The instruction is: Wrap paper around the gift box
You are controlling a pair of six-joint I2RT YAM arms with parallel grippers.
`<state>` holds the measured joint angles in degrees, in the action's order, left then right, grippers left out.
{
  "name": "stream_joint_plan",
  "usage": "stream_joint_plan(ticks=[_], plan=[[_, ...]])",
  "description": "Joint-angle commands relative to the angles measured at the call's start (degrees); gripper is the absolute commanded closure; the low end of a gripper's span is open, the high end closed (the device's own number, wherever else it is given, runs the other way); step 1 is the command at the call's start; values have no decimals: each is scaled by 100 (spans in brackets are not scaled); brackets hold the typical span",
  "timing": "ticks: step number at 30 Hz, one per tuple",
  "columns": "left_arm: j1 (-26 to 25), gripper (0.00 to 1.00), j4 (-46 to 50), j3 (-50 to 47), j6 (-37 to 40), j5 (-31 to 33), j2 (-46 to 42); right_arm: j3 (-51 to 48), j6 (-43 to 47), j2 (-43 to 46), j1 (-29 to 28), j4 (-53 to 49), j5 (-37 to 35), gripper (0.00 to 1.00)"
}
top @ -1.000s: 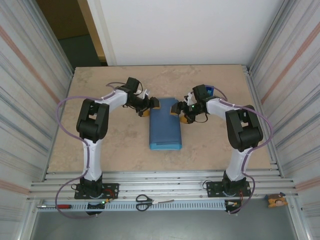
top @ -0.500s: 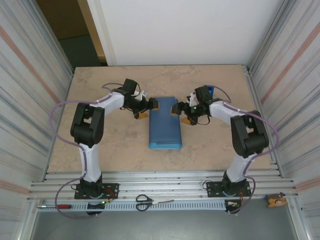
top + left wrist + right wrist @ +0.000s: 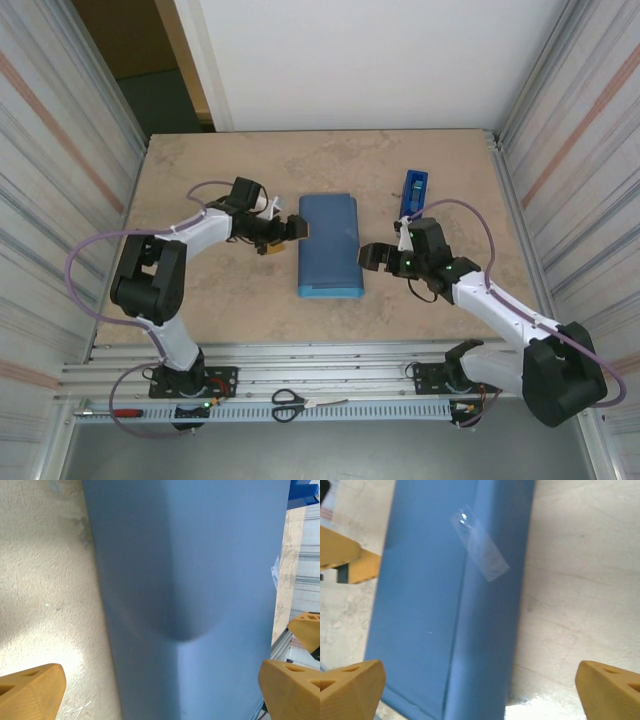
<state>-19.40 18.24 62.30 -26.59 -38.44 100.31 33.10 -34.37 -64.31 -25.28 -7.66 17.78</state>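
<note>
Arms reach inward from either side: left gripper (image 3: 287,236) and right gripper (image 3: 370,258) gape wide and empty, flanking the folded paper (image 3: 330,245) mid-table. Right wrist camera reveals a clear tape strip (image 3: 480,557) across its seam; overhead, a tape dispenser (image 3: 413,190) lies beyond.

**Table** (image 3: 200,300): beige, mottled surface in front of me.
**Tape dispenser** (image 3: 413,190): narrow and blue, lying on the far part of the table, on my right side.
**Rails** (image 3: 320,360): ribbed metal strips along the near table edge.
**Scissors** (image 3: 288,403): black-handled, lying on the nearest rail, about midway.
**Screwdriver** (image 3: 115,411): red-handled, on the same rail, to my far left.
**Small orange object** (image 3: 552,401): to my far right; I cannot tell what it is.
**Side walls** (image 3: 60,150): corrugated metal.
</note>
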Motion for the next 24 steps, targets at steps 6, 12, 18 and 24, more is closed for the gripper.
stream_joint_plan(ticks=[6,12,18,24], plan=[[-248,1,-13,327,369,38,160,-138,201,-553,-114,672,792,22],[-296,3,395,718,506,226,608,-7,592,-981,-300,645,678,30],[-345,8,553,889,506,350,926,54,793,-1252,-353,704,449,31],[-350,12,609,797,486,460,1093,100,908,-1524,-432,796,208,33]])
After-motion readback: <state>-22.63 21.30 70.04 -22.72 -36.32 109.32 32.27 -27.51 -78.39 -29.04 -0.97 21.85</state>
